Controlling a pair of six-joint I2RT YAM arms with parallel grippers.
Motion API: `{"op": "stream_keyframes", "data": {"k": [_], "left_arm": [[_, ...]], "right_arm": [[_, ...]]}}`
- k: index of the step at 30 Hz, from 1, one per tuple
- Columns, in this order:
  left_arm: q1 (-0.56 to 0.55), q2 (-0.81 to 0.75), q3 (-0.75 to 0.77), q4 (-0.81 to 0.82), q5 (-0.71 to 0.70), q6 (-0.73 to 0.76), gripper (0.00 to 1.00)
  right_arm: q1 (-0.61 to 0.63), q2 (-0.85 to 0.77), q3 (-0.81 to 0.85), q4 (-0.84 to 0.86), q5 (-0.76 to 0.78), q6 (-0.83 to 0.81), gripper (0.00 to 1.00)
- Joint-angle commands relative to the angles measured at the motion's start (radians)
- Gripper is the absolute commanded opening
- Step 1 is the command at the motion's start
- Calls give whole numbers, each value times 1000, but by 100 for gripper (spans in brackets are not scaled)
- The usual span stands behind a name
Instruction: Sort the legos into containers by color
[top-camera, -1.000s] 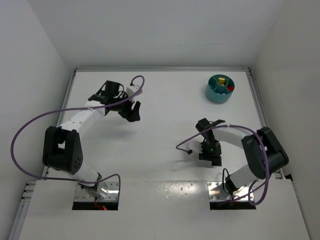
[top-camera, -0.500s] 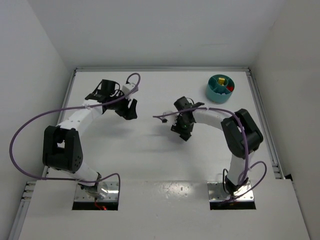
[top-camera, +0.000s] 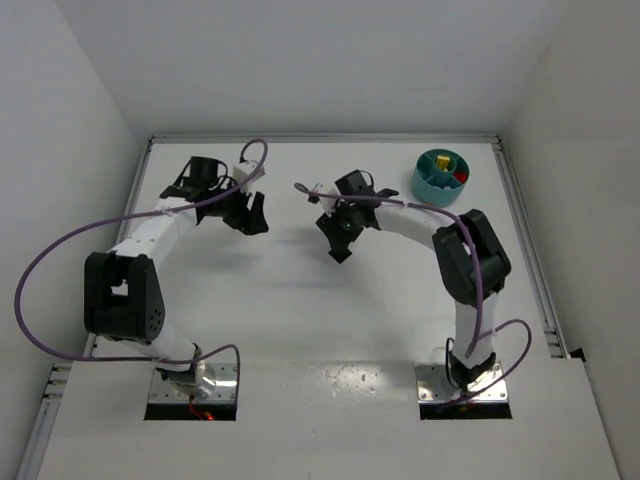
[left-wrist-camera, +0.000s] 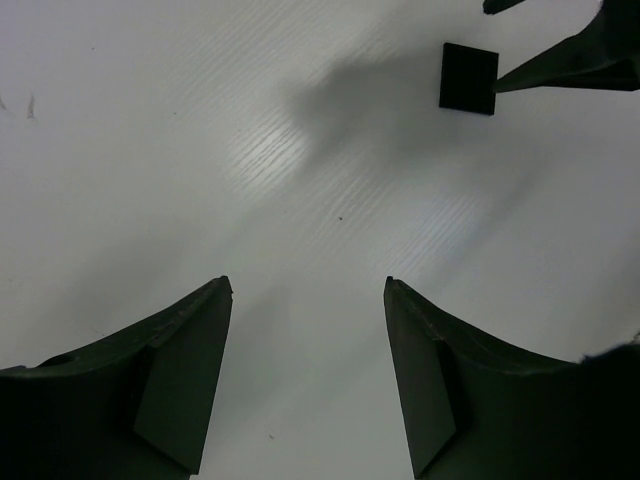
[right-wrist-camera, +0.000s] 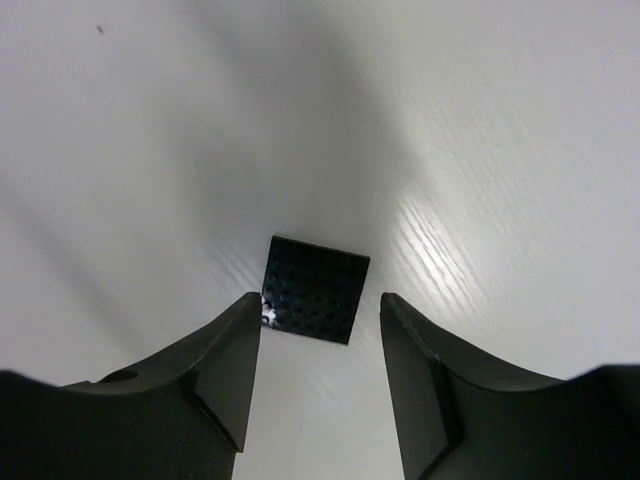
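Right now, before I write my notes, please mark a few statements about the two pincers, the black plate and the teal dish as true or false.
1. The teal dish holds a yellow brick. True.
2. The left pincer grips the black plate. False: its jaws stand open and empty, and the plate lies apart from it on the table.
3. The right pincer is open, with the plate lying just ahead of its tips. True.
4. The dish stands at the robot's left. False: it stands at the far right.

left pincer (left-wrist-camera: 308, 285) agape, right pincer (right-wrist-camera: 320, 297) agape
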Motion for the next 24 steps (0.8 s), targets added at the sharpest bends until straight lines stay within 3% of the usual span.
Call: {"op": "stream_keyframes", "data": {"k": [1, 4, 8, 12, 14, 19, 24], "left_arm": [[5, -39, 15, 49, 53, -44, 68], [-27, -50, 5, 84, 19, -96, 68], [-159, -79, -26, 135, -160, -129, 68], [-282, -26, 12, 37, -95, -4, 70], [-337, 33, 67, 11, -128, 28, 71], [-403, 145, 170, 10, -355, -133, 68], [-575, 218, 181, 23, -614, -308, 66]], "right_arm": [[-21, -165, -4, 37, 9, 126, 52], [-43, -286, -67, 48, 106, 181, 55], [-116, -343, -87, 20, 216, 282, 61], [-204, -364, -102, -24, 226, 346, 61], [-257, -364, -111, -44, 226, 385, 61], [-365, -401, -122, -58, 276, 455, 67], [-466, -392, -68, -100, 232, 498, 69]]}}
